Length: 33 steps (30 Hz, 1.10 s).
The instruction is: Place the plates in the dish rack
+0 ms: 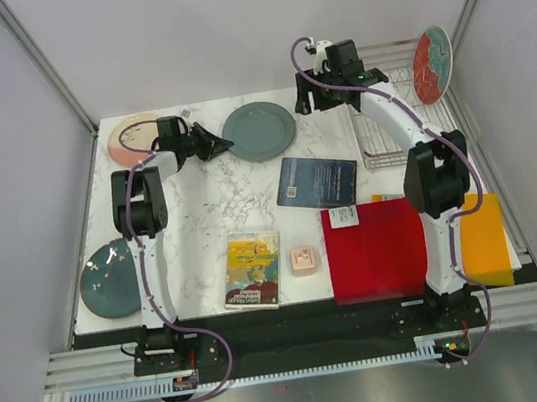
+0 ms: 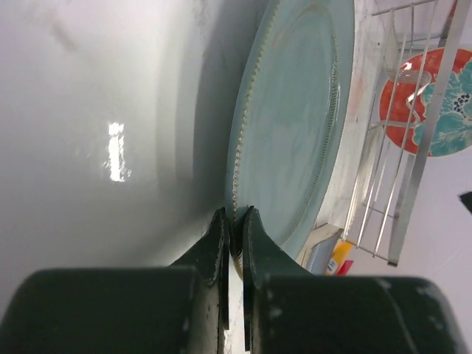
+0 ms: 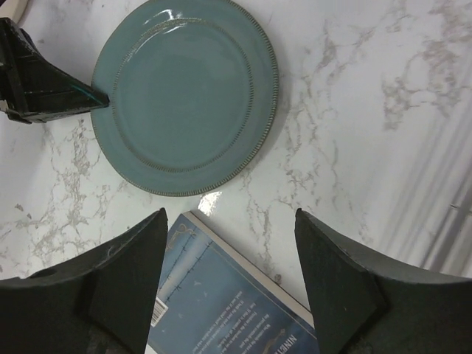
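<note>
The grey-green plate lies flat on the marble table, left of the dish rack, where the red floral plate stands. The left gripper is pinched on its left rim, which looks like the positioning step, while the right gripper hangs spread above. Next, I'd say: slide it flat to the left and nearer, then let go.

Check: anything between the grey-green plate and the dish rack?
Yes. The right claw, open, hangs right between the grey-green plate and the dish rack. The blue book lies just off that line, on the near side.
</note>
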Tool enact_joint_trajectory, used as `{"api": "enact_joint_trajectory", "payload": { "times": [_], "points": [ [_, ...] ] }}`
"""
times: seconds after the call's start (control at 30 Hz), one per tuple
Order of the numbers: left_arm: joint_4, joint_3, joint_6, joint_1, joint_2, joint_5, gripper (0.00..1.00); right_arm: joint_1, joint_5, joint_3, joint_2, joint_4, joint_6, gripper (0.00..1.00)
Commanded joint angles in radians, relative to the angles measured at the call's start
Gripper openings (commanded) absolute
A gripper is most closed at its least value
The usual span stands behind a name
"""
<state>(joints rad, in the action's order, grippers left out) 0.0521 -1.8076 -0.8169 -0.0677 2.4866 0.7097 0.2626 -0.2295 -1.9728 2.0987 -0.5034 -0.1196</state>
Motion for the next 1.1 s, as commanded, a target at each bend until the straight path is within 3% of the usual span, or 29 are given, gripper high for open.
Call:
{"api": "enact_joint_trajectory", "payload": {
  "times": [0.0, 0.13, 0.4, 0.57, 0.77, 1.07],
  "points": [
    [-0.015, 0.118, -0.013, 0.037, -0.058, 0.010, 0.02, 0.009, -0.143, -0.107, 0.135, -0.021, -0.018, 0.78],
    [-0.076, 0.264, 0.065, 0.066, -0.176, 0.045, 0.02, 0.012, -0.277, -0.208, 0.251, -0.011, -0.073, 0.82],
    [-0.092, 0.491, 0.170, 0.200, -0.328, 0.160, 0.02, 0.023, -0.442, -0.227, 0.414, 0.120, -0.221, 0.84],
    [-0.093, 0.498, 0.180, 0.220, -0.333, 0.178, 0.02, 0.032, -0.488, -0.274, 0.501, 0.173, -0.287, 0.82],
    [-0.104, 0.469, 0.190, 0.168, -0.313, 0.195, 0.02, 0.062, -0.556, -0.331, 0.596, 0.221, -0.365, 0.80],
    [-0.012, 0.390, 0.119, 0.103, -0.224, 0.240, 0.02, 0.087, -0.657, -0.236, 0.646, 0.298, -0.506, 0.74]
  ]
}}
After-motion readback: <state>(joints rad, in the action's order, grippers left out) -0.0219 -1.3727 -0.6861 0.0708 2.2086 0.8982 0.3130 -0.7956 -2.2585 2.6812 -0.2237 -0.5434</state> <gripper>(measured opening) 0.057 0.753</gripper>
